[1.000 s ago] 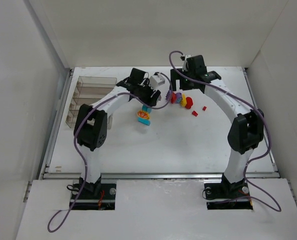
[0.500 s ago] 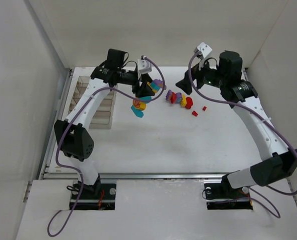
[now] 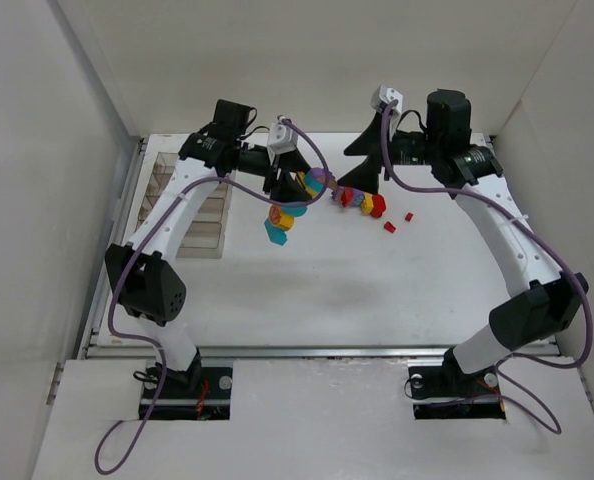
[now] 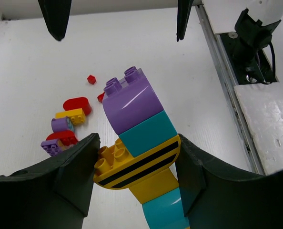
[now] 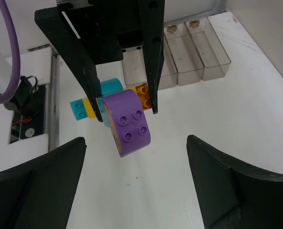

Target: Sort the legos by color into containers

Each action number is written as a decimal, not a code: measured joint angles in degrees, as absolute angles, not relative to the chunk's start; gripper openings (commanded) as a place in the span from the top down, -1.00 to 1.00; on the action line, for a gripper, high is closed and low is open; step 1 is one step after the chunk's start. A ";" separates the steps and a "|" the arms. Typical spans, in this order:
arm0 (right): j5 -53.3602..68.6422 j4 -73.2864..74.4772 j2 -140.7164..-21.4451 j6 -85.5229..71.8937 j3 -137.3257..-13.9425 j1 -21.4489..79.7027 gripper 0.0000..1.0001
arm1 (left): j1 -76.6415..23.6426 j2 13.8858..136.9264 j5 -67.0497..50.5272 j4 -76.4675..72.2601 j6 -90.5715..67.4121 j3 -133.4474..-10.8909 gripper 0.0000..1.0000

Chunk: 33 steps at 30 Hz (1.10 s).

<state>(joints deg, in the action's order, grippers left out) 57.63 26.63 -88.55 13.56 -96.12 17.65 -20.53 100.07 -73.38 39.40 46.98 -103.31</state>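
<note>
In the left gripper point(image 4: 136, 158), pinched about mid-length and held above the surface point(image 3: 307, 300): a stack point(image 4: 146, 136) of legos, purple at the free end, then cyan, striped yellow, yellow, cyan. Opposite, the right gripper point(image 5: 135, 139), spread wide with nothing in it, facing the stack's purple brick point(image 5: 128, 123) studs-on.

Likely step: pulling that purple brick free for sorting. Best done by centring the spread fingers on the brick's two sides, closing on purple only and not on the cyan behind it, then drawing straight away along the stack while keeping the left pinch firm. Any twist risks slipping the whole stack.

Purple brick just ahead of the right gripper, roughly in line with the gap between its fingers, apparently not yet touched. Loose legos point(image 3: 362, 198) on the surface below, red bits point(image 3: 389, 227) near them. Tray point(image 3: 192, 190) well apart, to the left.
</note>
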 measured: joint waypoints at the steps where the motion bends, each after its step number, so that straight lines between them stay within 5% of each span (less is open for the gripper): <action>1: 58.65 26.63 -88.66 13.41 -96.12 17.65 -0.82 | -20.56 99.88 -73.54 39.46 47.09 -103.31 1.00; 15: 66.11 27.05 -91.42 11.55 -96.18 19.18 -0.71 | -22.70 95.39 -74.35 40.14 47.33 -103.55 1.00; 22: 67.70 26.98 -91.57 10.41 -96.18 20.03 -0.04 | -22.79 95.39 -73.91 40.03 47.72 -103.55 1.00; 25: 69.54 26.98 -91.68 10.57 -96.25 20.29 0.57 | -22.70 95.39 -73.89 40.18 47.66 -103.55 1.00; 32: 70.85 26.92 -92.95 10.00 -97.01 19.94 0.73 | -22.52 95.37 -72.86 38.85 45.43 -103.26 1.00; 33: 70.57 26.89 -93.03 9.74 -97.03 19.92 1.00 | -22.50 95.18 -72.75 38.46 45.10 -102.74 1.00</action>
